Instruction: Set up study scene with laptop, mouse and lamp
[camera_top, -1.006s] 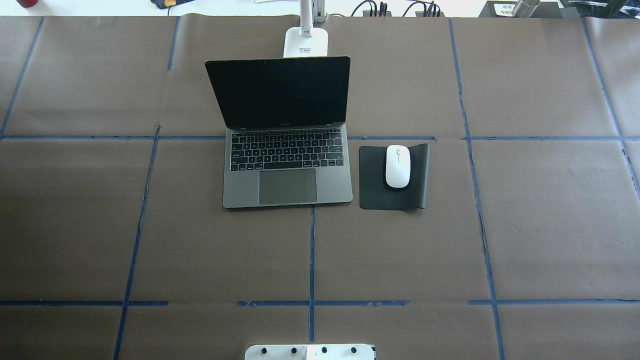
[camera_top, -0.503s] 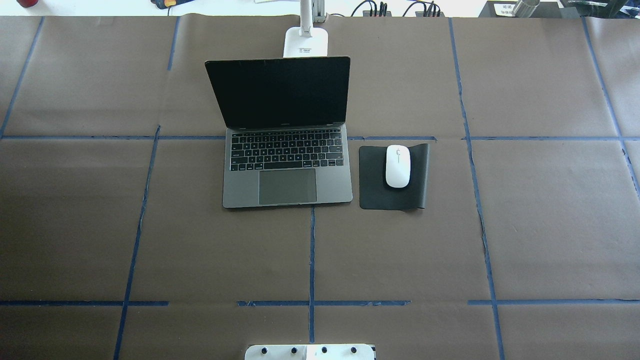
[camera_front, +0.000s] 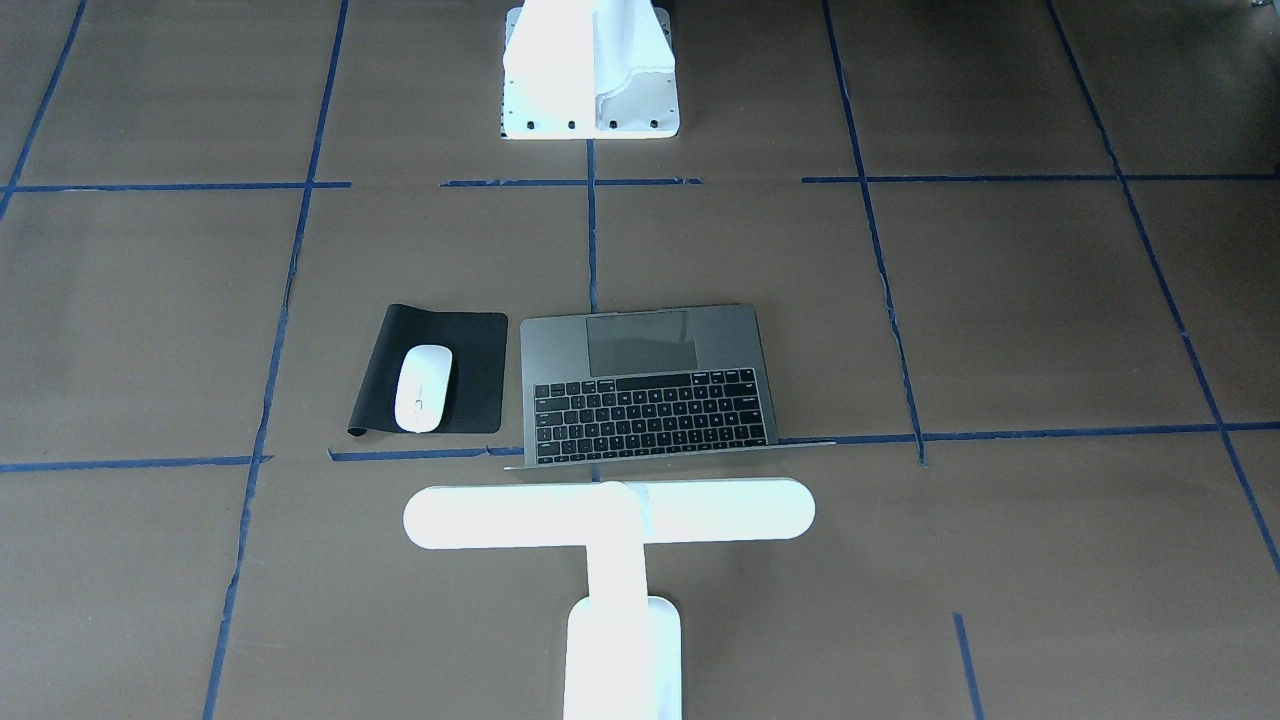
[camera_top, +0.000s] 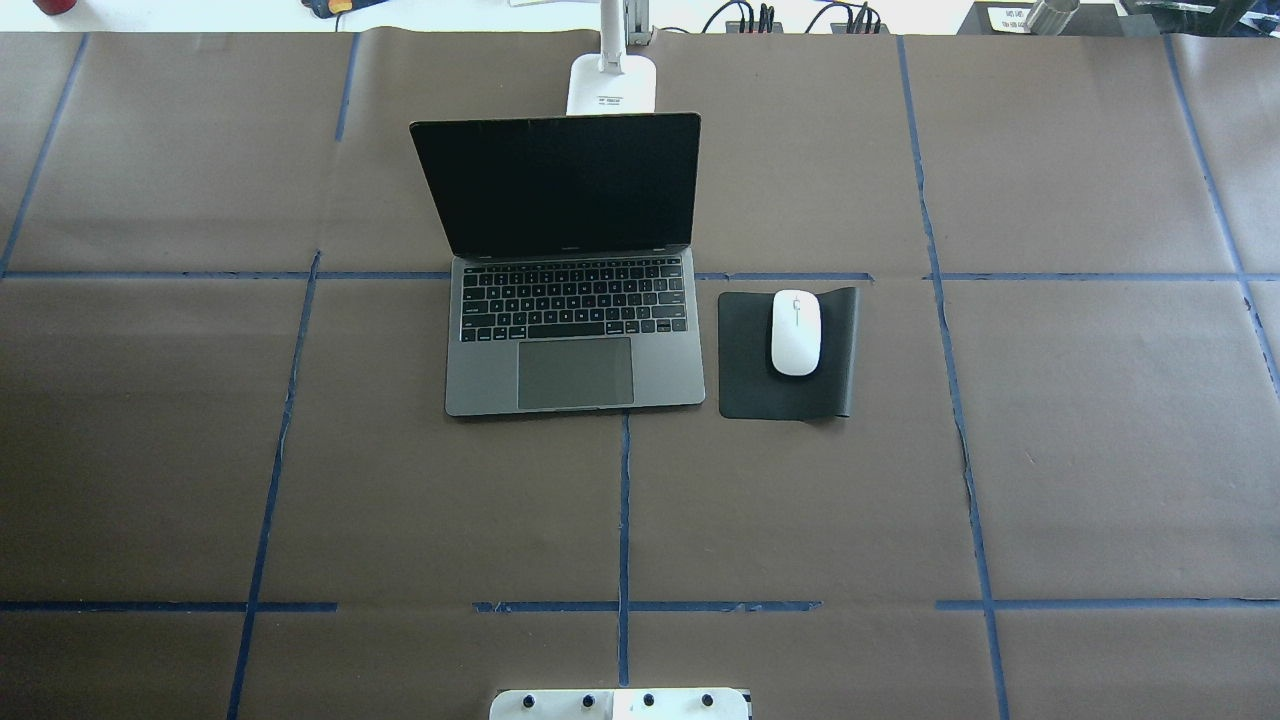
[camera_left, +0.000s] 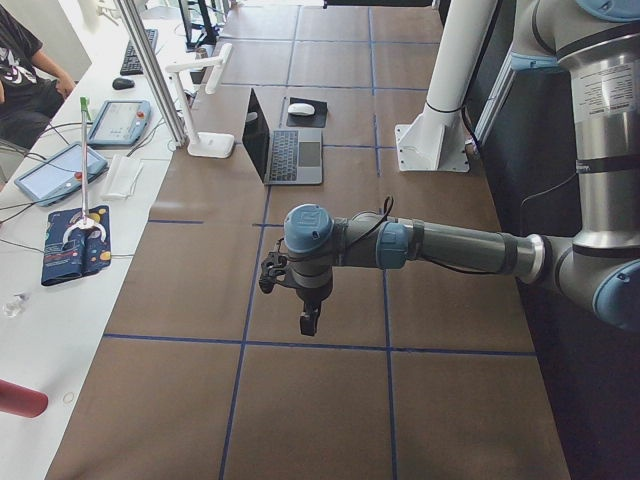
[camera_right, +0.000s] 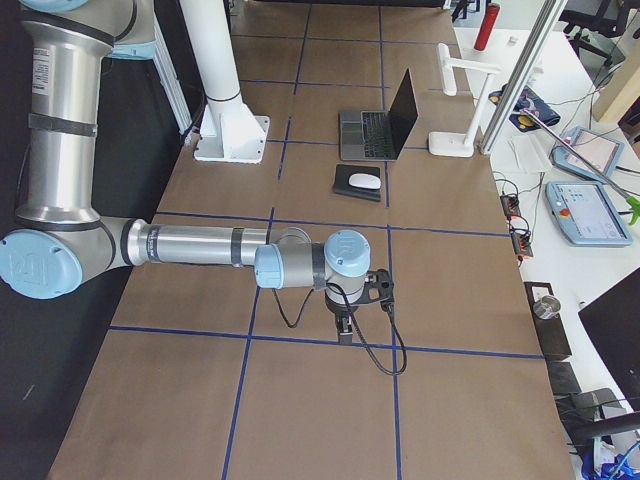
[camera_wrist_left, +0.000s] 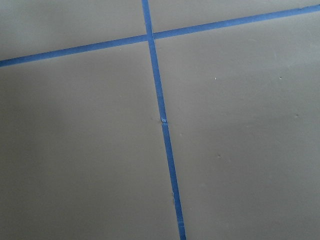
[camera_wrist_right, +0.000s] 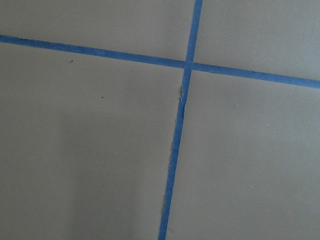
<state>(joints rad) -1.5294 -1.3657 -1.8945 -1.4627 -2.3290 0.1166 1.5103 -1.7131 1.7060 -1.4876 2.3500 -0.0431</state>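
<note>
Laptop (camera_top: 575, 340) open mid-table, screen dark, keyboard toward robot. Mouse (camera_top: 795, 332) on black mat (camera_top: 745, 390), just beside laptop on robot's right. Lamp (camera_front: 610, 512) upright behind lid, bar parallel to hinge. Left gripper (camera_left: 310, 322) and right gripper (camera_right: 345, 330) hang over brown paper (camera_top: 300, 450), well apart from items. Finger opening: cannot tell, side views only. Judgement: layout looks complete. For any retreat: lift straight, avoid lamp bar, no sweep across mat.
</note>
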